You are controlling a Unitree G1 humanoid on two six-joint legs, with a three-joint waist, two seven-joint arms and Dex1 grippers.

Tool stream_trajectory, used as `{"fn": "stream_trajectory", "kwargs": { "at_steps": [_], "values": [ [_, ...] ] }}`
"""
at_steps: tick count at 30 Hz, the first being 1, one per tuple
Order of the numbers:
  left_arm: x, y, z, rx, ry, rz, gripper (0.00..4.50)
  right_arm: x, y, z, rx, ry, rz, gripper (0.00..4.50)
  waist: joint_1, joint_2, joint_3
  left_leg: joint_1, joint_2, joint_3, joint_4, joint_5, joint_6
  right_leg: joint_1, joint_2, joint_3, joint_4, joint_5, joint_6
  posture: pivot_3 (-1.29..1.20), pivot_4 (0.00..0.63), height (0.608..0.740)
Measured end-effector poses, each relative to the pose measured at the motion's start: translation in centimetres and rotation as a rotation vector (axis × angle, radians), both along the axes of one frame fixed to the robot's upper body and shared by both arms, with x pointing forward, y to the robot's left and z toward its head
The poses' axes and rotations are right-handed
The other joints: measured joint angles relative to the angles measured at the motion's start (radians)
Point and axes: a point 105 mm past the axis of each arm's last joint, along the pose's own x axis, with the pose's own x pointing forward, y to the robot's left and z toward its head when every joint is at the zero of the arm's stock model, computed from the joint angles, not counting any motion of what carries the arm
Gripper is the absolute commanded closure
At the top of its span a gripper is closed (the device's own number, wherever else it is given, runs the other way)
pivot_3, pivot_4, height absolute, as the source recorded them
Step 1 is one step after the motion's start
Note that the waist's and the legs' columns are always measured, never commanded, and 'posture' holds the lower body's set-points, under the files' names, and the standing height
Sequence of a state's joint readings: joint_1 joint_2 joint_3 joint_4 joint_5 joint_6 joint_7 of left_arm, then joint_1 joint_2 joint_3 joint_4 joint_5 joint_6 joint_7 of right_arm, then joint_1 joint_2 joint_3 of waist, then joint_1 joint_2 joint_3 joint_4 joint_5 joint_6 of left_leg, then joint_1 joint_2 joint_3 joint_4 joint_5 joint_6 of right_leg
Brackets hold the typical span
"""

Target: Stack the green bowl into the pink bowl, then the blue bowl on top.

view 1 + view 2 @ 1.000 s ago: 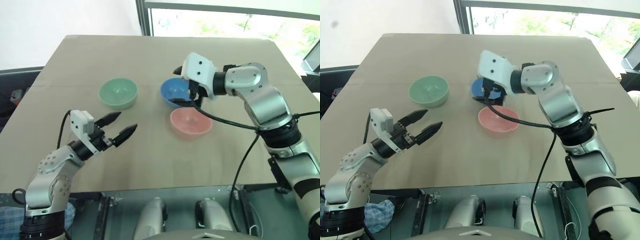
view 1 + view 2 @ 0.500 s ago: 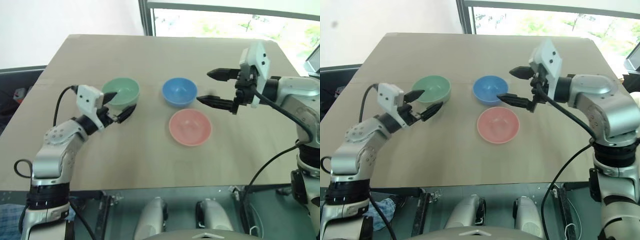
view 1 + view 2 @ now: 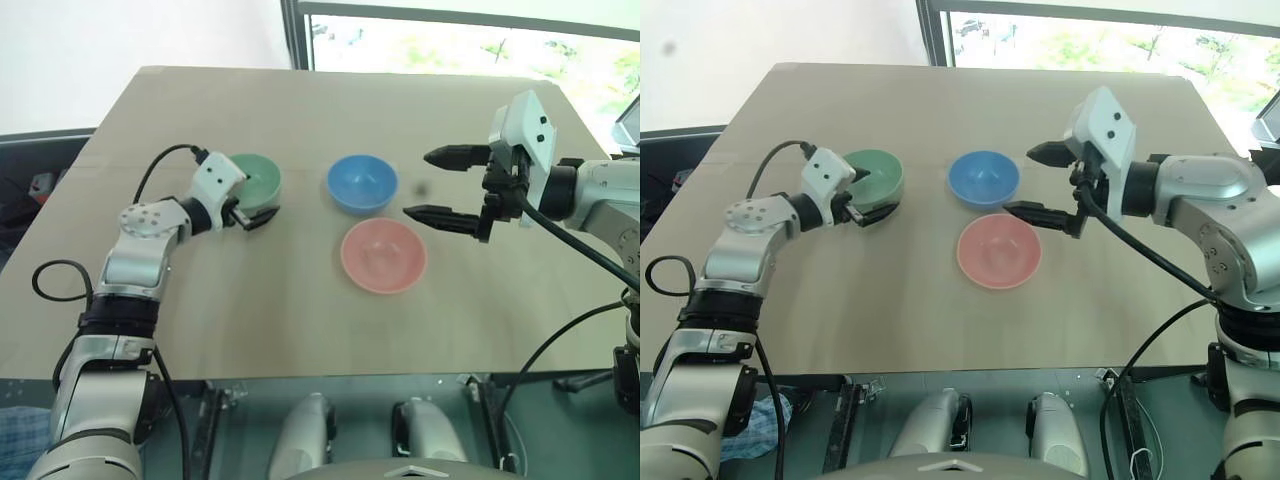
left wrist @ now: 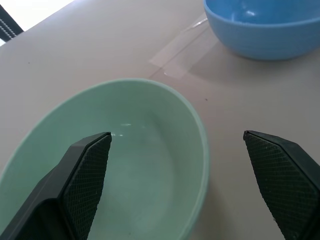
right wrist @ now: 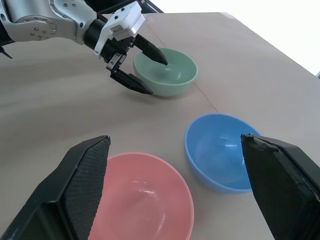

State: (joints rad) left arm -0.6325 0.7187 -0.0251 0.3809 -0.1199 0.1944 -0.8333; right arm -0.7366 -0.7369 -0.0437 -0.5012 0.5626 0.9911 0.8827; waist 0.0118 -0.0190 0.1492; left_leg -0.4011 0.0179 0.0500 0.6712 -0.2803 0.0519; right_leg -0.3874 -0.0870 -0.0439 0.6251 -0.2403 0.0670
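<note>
Your left gripper is standing spread wide astride the near rim of the green bowl, one finger inside and one outside, not pinching it. Right of the green bowl are sitting the blue bowl and, nearer you, the pink bowl. Your right gripper is hovering agape and empty beyond those.

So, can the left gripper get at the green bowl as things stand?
Probably yes. The left gripper is open and straddles the green bowl rim, one finger inside, one outside; nothing stands between them.
</note>
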Motion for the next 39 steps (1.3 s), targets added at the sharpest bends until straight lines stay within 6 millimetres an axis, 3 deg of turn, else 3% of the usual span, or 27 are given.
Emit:
{"fn": "stream_trajectory", "kwargs": {
  "at_steps": [4,5,7,10,15,24,26,30,34,37,39],
  "values": [
    [0.2,0.0,-1.3,0.057,0.073,-0.028,0.0,-0.1,0.2,0.4,0.01,-0.014,0.006,0.11,0.001,0.0,0.0,0.0,0.0,0.0,0.0,0.0,0.0,0.0,0.0,0.0,0.0,0.0,0.0,0.0,0.15,0.74],
    [0.2,0.0,-1.5,0.07,0.086,-0.033,0.51,-0.1,0.2,0.4,0.012,-0.013,0.008,0.0,0.001,0.0,0.0,0.0,0.0,0.0,0.0,0.0,0.0,0.0,0.0,0.0,0.0,0.0,0.0,0.0,0.15,0.74],
    [0.5,0.1,-1.7,0.083,0.105,-0.034,0.92,-0.2,0.2,0.4,0.014,-0.011,0.013,0.0,0.001,-0.001,0.0,-0.001,0.0,0.0,0.0,0.0,0.0,-0.001,0.0,0.0,0.0,0.0,0.0,0.0,0.15,0.74],
    [0.8,0.3,-1.2,0.093,0.097,-0.032,2.36,-0.2,0.1,0.3,0.01,-0.008,0.008,0.0,0.001,-0.001,0.0,-0.002,0.0,0.0,0.0,0.0,0.0,-0.001,0.0,0.0,0.0,0.0,0.0,0.0,0.15,0.74],
    [1.0,0.4,-1.3,0.106,0.1,-0.044,4.34,-0.1,-0.1,0.2,0.007,-0.008,-0.012,0.0,0.0,-0.001,0.0,-0.004,0.0,0.0,0.001,0.0,0.0,-0.004,0.0,0.0,0.001,0.0,0.0,0.0,0.15,0.74],
    [2.1,-0.6,0.5,0.119,0.062,-0.104,4.44,-0.1,-0.2,0.2,0.007,-0.016,-0.021,0.0,0.004,-0.001,0.0,-0.015,0.0,-0.002,0.01,0.0,0.0,-0.009,0.0,-0.007,0.002,0.0,0.001,0.0,0.15,0.74],
    [2.5,-1.8,1.6,0.106,0.041,-0.152,4.44,-0.1,-0.3,0.2,0.005,-0.016,-0.024,0.0,0.006,-0.001,0.0,-0.016,-0.001,-0.003,0.011,0.0,0.001,-0.008,0.0,-0.008,0.002,0.0,0.001,0.0,0.15,0.74],
    [2.1,-7.0,4.8,0.138,-0.06,-0.393,4.44,0.0,-0.3,0.2,0.003,-0.018,-0.033,0.0,0.007,-0.002,0.0,-0.017,-0.002,-0.003,0.012,0.0,0.001,-0.008,-0.001,-0.009,0.001,0.0,0.001,0.0,0.15,0.74],
    [-0.5,-11.3,5.5,0.187,-0.077,-0.664,4.44,0.1,-0.4,0.2,0.001,-0.018,-0.04,0.0,-0.006,-0.001,0.0,-0.016,-0.001,-0.003,0.011,0.0,0.001,-0.008,0.0,-0.009,0.001,0.0,0.001,0.0,0.15,0.74],
    [-4.4,-14.5,5.5,0.275,-0.053,-0.945,4.44,0.1,-0.3,0.1,-0.004,-0.02,-0.041,0.0,-0.009,-0.001,0.0,-0.016,0.0,-0.003,0.011,0.0,0.001,-0.008,0.0,-0.008,0.002,0.0,0.001,0.0,0.15,0.74],
    [-6.6,-15.4,5.1,0.337,-0.023,-1.074,4.44,0.1,-0.2,-0.1,-0.009,-0.02,-0.036,0.0,-0.014,-0.001,0.0,-0.015,0.0,-0.004,0.011,0.0,0.001,-0.008,0.0,-0.007,0.002,0.0,0.001,0.0,0.15,0.74]
  ]
}}
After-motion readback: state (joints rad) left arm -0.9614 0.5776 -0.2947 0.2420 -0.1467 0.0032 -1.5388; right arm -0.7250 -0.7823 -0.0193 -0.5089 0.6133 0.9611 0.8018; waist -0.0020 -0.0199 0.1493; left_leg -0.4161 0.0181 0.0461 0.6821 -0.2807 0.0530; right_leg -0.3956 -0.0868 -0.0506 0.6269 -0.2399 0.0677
